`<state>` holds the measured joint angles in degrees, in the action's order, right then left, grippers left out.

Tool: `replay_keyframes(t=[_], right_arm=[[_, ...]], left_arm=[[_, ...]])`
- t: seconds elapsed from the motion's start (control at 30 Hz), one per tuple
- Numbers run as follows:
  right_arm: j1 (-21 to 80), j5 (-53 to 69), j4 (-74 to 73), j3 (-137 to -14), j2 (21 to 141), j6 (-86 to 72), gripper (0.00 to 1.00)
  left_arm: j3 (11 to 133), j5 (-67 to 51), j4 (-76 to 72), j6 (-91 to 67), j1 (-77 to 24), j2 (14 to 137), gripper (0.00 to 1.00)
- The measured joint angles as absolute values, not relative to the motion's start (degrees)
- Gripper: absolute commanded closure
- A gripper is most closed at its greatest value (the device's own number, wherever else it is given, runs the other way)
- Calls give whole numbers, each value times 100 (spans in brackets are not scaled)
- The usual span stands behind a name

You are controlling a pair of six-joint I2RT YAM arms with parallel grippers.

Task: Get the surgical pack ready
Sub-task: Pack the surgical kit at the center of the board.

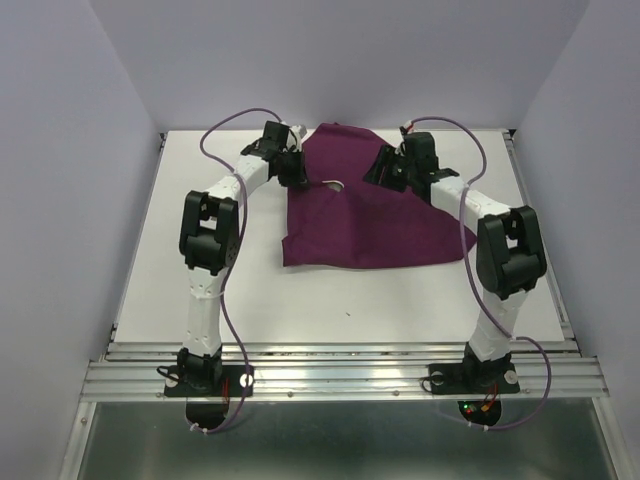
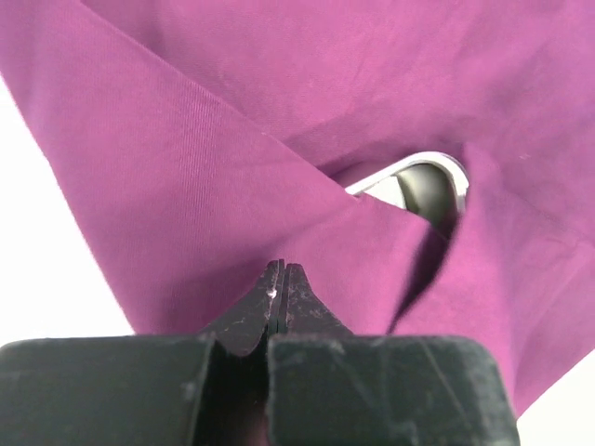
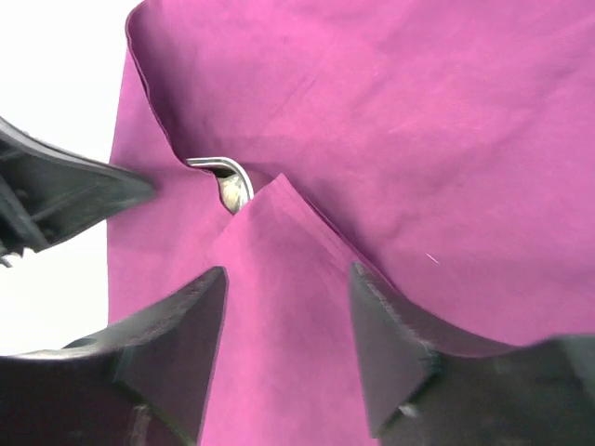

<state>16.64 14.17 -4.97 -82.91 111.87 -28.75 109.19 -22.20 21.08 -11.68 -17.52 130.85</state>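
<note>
Left gripper sits closed against the plum cloth on the table — pinching or not, I can't tell; right gripper gapes astride a fold, steel tray peeking out.

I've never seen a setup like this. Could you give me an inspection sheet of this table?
Surface: white table.
Job's things: purple cloth folded over itself, far middle; the corner of a steel tray peeks through a gap in the folds.
Clutter: nothing seen.
Grippers: left gripper shut at the cloth's left edge; right gripper open over a fold.
Cables: purple cables loop from both arms.
Surroundings: pale walls on three sides, metal rail at the near edge.
</note>
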Motion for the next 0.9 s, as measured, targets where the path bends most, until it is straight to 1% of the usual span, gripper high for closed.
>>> replay_keyframes(t=[0.03,0.1,0.17,0.23,0.27,0.33,0.37,0.4,0.47,0.57,0.63,0.73,0.77,0.8,0.87,0.9], right_arm=[[1678,1345,-502,-8213,11048,-2840,45],[1702,1219,-504,-8025,10792,-2738,45],[1765,1107,-504,-7791,10530,-2644,45],[1820,1046,-515,-7542,10355,-2580,44],[1855,1022,-528,-7360,10252,-2554,44],[1887,1009,-576,-7164,10171,-2528,44],[1909,1004,-604,-7072,10158,-2523,44],[1914,1004,-607,-7019,10149,-2523,44],[1918,1004,-626,-6901,10143,-2523,44],[1918,1002,-698,-6845,10130,-2523,44],[1916,1004,-690,-6845,10125,-2523,44],[1918,1009,-692,-6845,10114,-2523,44],[1918,1009,-694,-6845,10106,-2523,44],[1918,1011,-696,-6845,10086,-2523,44],[1918,1009,-696,-6845,10047,-2519,44],[1916,1011,-701,-6845,10012,-2512,44]], left_arm=[[10851,-2180,2082,-1175,-1747,12978,100],[10499,-2064,2075,-1203,-1715,12564,100],[9931,-1920,2115,-1208,-1643,11863,100],[9413,-1831,2032,-1201,-1603,11301,70],[8952,-1782,2012,-1184,-1562,10720,48],[8385,-1778,2014,-1173,-1518,10012,36],[8184,-1782,1999,-1142,-1516,9756,32],[7898,-1811,1957,-1138,-1518,9454,29],[7419,-1946,1938,-1129,-1533,9059,29],[6759,-2231,1890,-1144,-1538,8814,29],[6294,-2475,1782,-1197,-1542,8827,31],[5933,-2740,1782,-1271,-1544,8892,45],[5909,-2792,1763,-1273,-1551,8923,51],[5896,-2858,1719,-1286,-1566,8967,66],[5894,-2974,1608,-1323,-1577,9087,87],[5896,-3026,1555,-1332,-1581,9135,100]])
